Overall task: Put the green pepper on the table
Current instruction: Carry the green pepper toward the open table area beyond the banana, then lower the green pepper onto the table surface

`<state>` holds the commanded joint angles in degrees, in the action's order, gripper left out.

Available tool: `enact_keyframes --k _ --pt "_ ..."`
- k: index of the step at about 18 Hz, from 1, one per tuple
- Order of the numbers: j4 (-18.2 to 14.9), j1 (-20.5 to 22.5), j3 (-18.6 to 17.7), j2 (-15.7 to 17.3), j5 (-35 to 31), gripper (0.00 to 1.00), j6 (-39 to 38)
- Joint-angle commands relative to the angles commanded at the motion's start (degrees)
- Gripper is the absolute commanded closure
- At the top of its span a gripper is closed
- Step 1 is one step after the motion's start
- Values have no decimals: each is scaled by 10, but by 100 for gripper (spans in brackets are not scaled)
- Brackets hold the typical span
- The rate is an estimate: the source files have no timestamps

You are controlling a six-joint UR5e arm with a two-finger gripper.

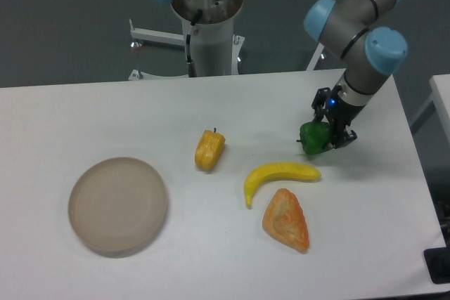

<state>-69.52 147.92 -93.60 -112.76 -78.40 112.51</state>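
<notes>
The green pepper (313,137) is a small glossy dark-green toy. It sits between the fingers of my gripper (325,135) at the right of the white table (232,103). The gripper is closed around it from above. The pepper is at or just above the tabletop; I cannot tell whether it touches. It is just above the right end of the banana.
A yellow banana (278,174) lies just in front of the pepper. An orange wedge-shaped toy (287,220) lies in front of that. A yellow-orange pepper (209,150) lies mid-table. A round beige-grey plate (118,206) is at the front left. The arm's base (208,26) stands behind the table.
</notes>
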Motion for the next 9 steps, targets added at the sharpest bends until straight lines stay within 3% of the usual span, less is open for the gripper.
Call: enact_keyframes --k 9 --pt "2 -4 -14 0 11 59 -36"
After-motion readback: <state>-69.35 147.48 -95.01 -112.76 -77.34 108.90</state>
